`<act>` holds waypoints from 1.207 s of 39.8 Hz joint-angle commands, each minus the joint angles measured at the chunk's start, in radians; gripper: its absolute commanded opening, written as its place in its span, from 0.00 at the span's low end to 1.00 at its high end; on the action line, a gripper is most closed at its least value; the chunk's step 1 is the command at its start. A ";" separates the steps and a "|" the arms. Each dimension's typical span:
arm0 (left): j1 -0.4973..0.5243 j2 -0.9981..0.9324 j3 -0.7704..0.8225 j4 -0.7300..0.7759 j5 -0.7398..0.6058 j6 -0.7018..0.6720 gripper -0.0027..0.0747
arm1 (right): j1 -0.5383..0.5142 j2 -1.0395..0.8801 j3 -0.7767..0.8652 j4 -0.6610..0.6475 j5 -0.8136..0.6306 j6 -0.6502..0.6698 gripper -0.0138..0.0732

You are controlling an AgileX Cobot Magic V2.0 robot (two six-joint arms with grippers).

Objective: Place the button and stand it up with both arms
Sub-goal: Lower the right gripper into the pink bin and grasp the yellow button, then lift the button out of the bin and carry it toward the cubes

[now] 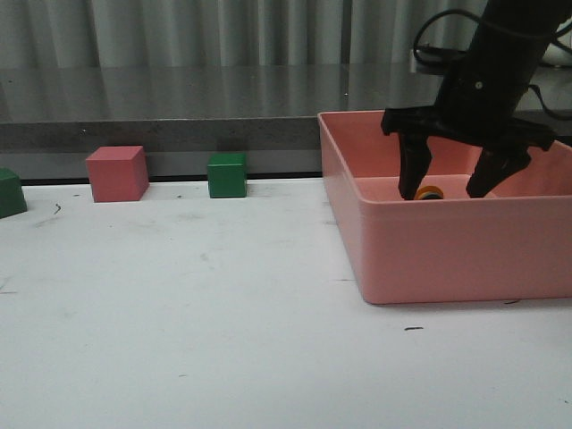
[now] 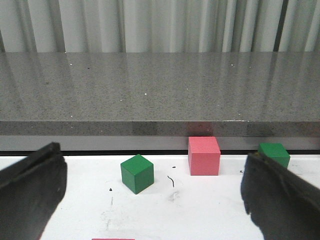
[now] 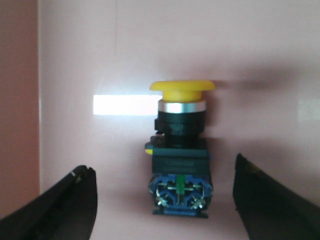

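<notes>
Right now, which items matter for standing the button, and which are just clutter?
In play:
- button, lying in the pink bin
- right tool, open, down around the button
- left tool, open, over the table

Clutter:
- red cube
- green cube
- second green cube

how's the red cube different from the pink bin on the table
The red cube is a small closed block; the pink bin is a far larger open-topped box. The cube stands at the back left beside a green cube; the bin sits to the right. No gripper is at the cube, while the right gripper, jaws open, reaches into the bin over the button. Both rest on the white table.
</notes>
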 commanded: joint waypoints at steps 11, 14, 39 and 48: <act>-0.008 0.010 -0.034 0.001 -0.088 -0.002 0.91 | -0.001 0.036 -0.079 -0.018 -0.021 0.005 0.81; -0.008 0.010 -0.034 0.001 -0.088 -0.002 0.91 | -0.001 0.042 -0.079 -0.023 -0.021 0.005 0.77; -0.008 0.010 -0.034 0.001 -0.088 -0.002 0.91 | 0.007 -0.095 -0.149 -0.031 0.112 0.005 0.51; -0.008 0.010 -0.034 0.001 -0.088 -0.002 0.91 | 0.075 -0.230 -0.208 -0.031 0.168 0.003 0.51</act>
